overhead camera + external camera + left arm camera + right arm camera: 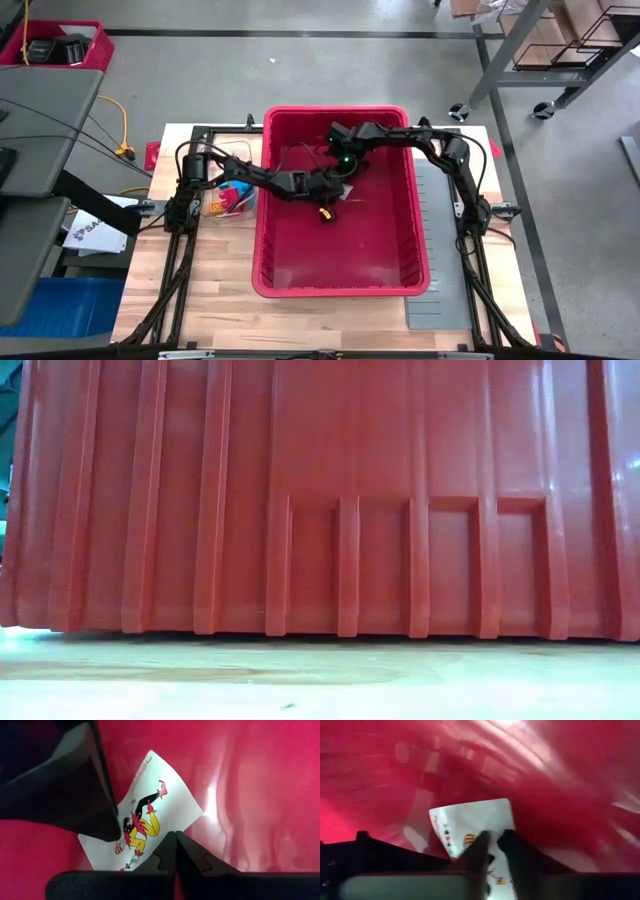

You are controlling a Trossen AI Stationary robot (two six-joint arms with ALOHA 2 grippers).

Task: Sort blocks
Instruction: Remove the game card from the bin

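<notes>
Low in frame centre, left gripper (175, 837) pinched shut on a joker card (160, 805). Just above, right gripper (492, 837) closing on the same card (470, 817), both inside red bin (340, 290). Farther left, outside the bin wall: blocks (228, 198), a small heap in blue, red, yellow.

Both arms (290, 183) are black, built of jointed segments with black cables running along them. A small green light (343, 160) glows on the right arm (440, 150). The fingers (75, 790) are matte black, wedge-shaped, with notched tips.
</notes>
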